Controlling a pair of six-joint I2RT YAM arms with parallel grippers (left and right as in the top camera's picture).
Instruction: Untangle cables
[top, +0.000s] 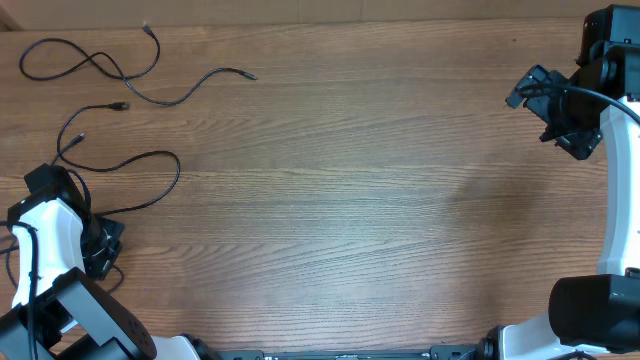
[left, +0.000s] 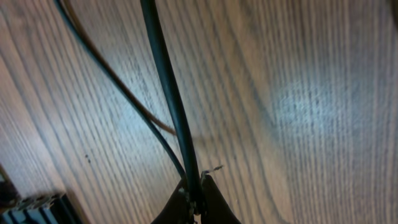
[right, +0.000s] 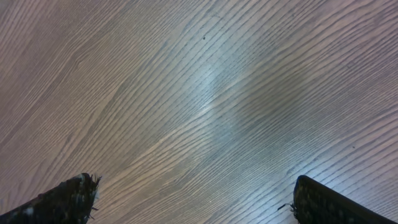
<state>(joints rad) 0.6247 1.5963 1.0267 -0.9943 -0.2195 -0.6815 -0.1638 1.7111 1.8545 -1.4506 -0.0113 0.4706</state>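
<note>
Overhead, the cables (top: 96, 62) lie in the far-left corner of the table (top: 350, 200), with one loop close to the left edge. The left gripper (left: 195, 190) sits low near that edge, its fingers pinching one of the cables. The right gripper (right: 196, 202) hangs spread wide near the right edge, gripping nothing. A wide stretch of wood separates the arms.

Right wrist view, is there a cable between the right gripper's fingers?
No, the right gripper stands open, and only the wood grain of the table shows between its two fingertips.
</note>
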